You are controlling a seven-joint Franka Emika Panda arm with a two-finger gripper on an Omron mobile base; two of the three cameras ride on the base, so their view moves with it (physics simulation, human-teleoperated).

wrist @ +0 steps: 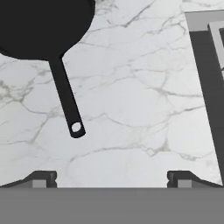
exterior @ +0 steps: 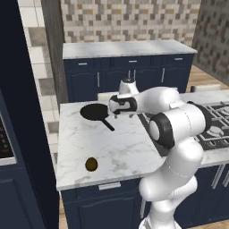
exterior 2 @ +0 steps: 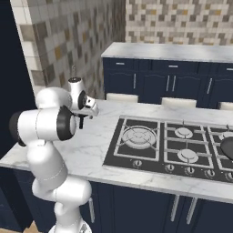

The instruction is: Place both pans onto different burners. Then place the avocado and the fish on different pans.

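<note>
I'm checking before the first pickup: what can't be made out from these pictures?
- Fish: not identifiable anywhere.
- Second pan: cut off by the right base view's right edge.
- Near pan: hand view's top edge crops its bowl.
- Avocado: too small for detail, left base view.

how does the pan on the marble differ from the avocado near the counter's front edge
The pan is flat, round and matte black with a straight handle; the avocado is a small egg-shaped olive-brown fruit, far smaller. The pan lies at the back of the counter beside the arm, while the avocado sits near the front edge. Both rest on the marble, off the cooktop, untouched by the open end effector.
</note>
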